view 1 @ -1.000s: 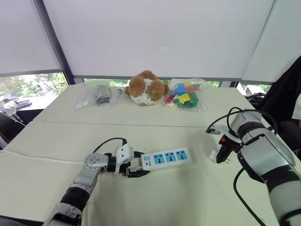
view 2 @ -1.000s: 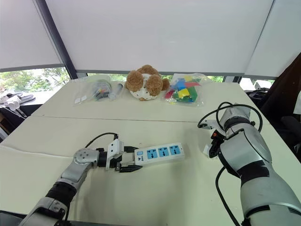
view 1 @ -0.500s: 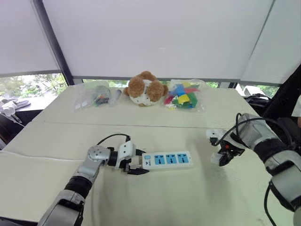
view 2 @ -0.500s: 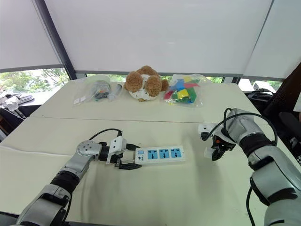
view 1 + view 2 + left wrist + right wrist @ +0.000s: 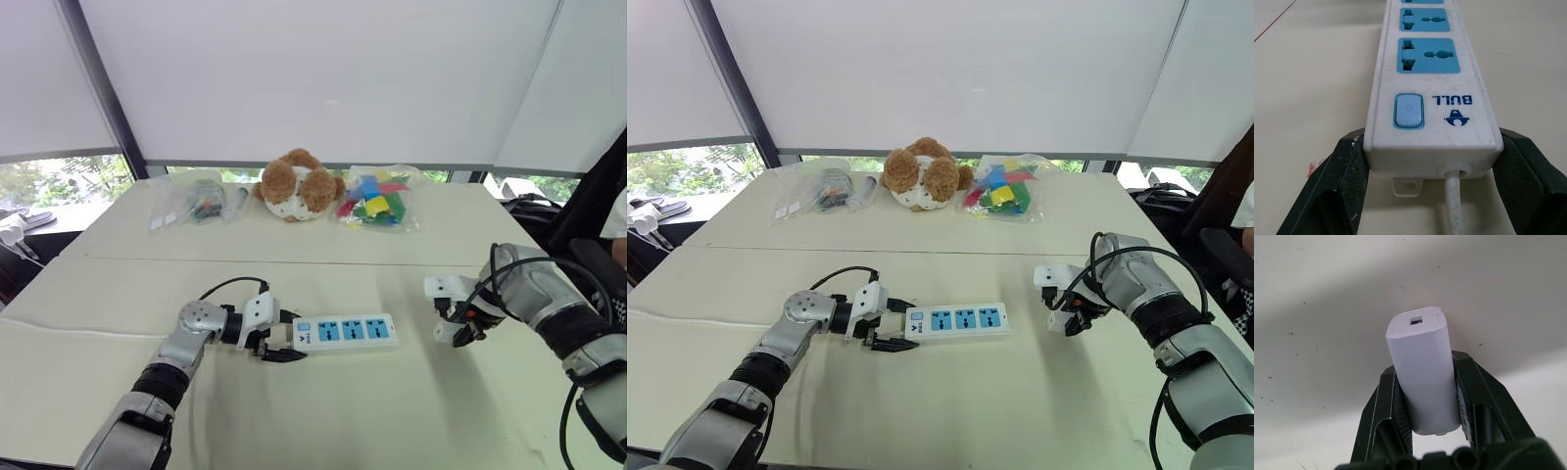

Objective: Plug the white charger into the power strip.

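Here the strip (image 5: 348, 331) lies flat on the table (image 5: 392, 421), near the middle, its long side running left to right. It is white, with three blue sockets in a row and a blue switch at its left end. The left gripper (image 5: 290, 341) is clamped on that switch end: in the left wrist view its two black fingers (image 5: 1337, 191) press against the strip's two long sides, and the white cord (image 5: 1454, 205) comes out of the end face between them.

The charger (image 5: 1425, 377) is in the right gripper (image 5: 458, 328), off to the right of the strip and well apart from it. The fingers (image 5: 1476, 396) are closed on its two flat sides, so about half of the white body stands out past the fingertips. The end that shows has a small rectangular port and points sideways, tipped somewhat up. The charger is low over the table; whether it touches the top cannot be told. Its prongs are hidden from view.

At the far side of the table, a brown and white bear (image 5: 294, 184) sits near the middle. Just to its right lies a clear bag of coloured blocks (image 5: 377, 201), and to its left a second clear bag (image 5: 196, 201) with small items that are too small to make out.
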`<control>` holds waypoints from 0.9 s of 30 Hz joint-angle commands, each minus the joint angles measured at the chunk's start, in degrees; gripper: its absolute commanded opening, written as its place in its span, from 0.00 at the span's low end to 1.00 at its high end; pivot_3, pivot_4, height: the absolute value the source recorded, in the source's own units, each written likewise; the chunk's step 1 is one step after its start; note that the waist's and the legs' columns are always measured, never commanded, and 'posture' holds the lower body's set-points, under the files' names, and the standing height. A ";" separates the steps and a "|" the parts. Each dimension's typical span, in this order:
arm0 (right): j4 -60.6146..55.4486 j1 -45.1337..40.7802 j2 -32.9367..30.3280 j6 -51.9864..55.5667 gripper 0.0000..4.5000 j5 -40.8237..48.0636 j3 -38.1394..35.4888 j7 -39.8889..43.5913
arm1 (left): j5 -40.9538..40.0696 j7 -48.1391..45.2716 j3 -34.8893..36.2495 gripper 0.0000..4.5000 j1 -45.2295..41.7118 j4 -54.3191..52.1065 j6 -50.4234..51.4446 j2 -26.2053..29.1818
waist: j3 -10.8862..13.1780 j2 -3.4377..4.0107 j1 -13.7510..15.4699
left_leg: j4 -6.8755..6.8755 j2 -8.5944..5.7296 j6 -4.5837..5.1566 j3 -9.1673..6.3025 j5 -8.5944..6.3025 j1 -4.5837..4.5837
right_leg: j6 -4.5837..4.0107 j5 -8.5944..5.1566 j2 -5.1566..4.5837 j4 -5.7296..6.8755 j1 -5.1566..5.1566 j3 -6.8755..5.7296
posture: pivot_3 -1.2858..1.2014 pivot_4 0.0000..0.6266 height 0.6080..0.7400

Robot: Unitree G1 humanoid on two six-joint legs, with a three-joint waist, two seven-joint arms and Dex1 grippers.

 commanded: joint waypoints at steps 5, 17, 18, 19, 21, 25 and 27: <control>-0.84 -0.61 1.35 1.34 0.82 0.08 -1.21 1.16 | 3.29 1.44 -2.14 0.66 1.71 1.53 1.08 -0.15 | -0.01 -0.04 -0.22 | 0.01 0.00 0.00 0.02 0.00 0.12 | 0.00 0.00 0.00 -0.02 0.13 0.01 | 0.52 0.24 0.99; -0.75 -3.84 3.79 2.95 0.82 1.50 -2.27 2.05 | 3.78 2.62 -2.02 0.66 1.20 3.08 0.44 -1.19 | 0.00 -0.03 0.12 | -0.03 -0.01 0.00 0.03 0.00 0.32 | -0.01 -0.01 -0.03 -0.11 0.34 0.03 | 0.52 0.24 0.99; 0.11 -4.30 3.87 2.45 0.82 1.09 -1.90 2.06 | 3.84 2.72 -2.05 0.66 1.12 3.23 0.38 -1.32 | 0.00 -0.03 0.14 | -0.03 -0.02 0.00 0.04 0.00 0.32 | -0.01 -0.01 -0.04 -0.11 0.34 0.03 | 0.52 0.24 0.99; 1.21 -4.75 3.99 1.72 0.82 0.67 -1.41 2.20 | 3.86 2.83 -2.05 0.66 1.13 3.31 0.33 -1.44 | 0.00 -0.03 0.15 | -0.03 -0.03 0.00 0.04 0.00 0.32 | -0.01 -0.01 -0.05 -0.12 0.34 0.03 | 0.52 0.24 0.99; 3.50 -5.64 4.22 -0.14 0.82 -0.32 -0.49 2.23 | 3.86 3.02 -2.05 0.66 1.38 3.12 0.34 -1.58 | 0.00 -0.03 0.19 | -0.03 -0.02 0.01 0.03 0.00 0.32 | -0.01 -0.01 -0.05 -0.13 0.35 0.03 | 0.52 0.24 0.99; 7.82 -7.73 4.72 -3.11 0.82 -1.77 0.70 2.60 | 3.84 3.33 -2.01 0.66 2.06 2.54 0.45 -1.54 | 0.00 -0.02 0.20 | -0.03 -0.03 0.00 0.04 0.00 0.32 | -0.01 -0.01 -0.05 -0.14 0.36 0.03 | 0.52 0.24 0.99; 10.01 -8.91 5.16 -4.38 0.82 -2.53 1.12 2.51 | 3.82 3.50 -1.94 0.66 2.44 2.26 0.54 -1.45 | 0.00 -0.01 0.14 | -0.03 -0.03 0.00 0.04 0.00 0.32 | -0.01 -0.01 -0.05 -0.14 0.36 0.03 | 0.52 0.24 0.99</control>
